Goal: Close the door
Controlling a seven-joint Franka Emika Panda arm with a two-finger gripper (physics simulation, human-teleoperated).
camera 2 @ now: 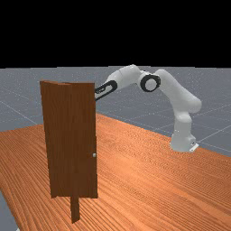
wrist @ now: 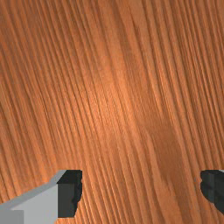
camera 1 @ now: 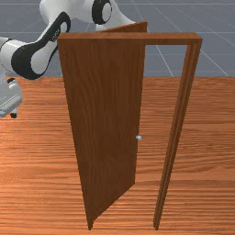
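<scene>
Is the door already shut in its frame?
No, in the front view the door stands swung open, its knob well apart from the frame's far post.

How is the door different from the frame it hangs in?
The door is a broad, solid panel, while the frame is made of slim bars around an opening. The door is swung open at an angle to the frame, whose top bar runs straight across the front view. The door bears a small pale knob; the frame has none that I can see. Both look like brown wood.
</scene>
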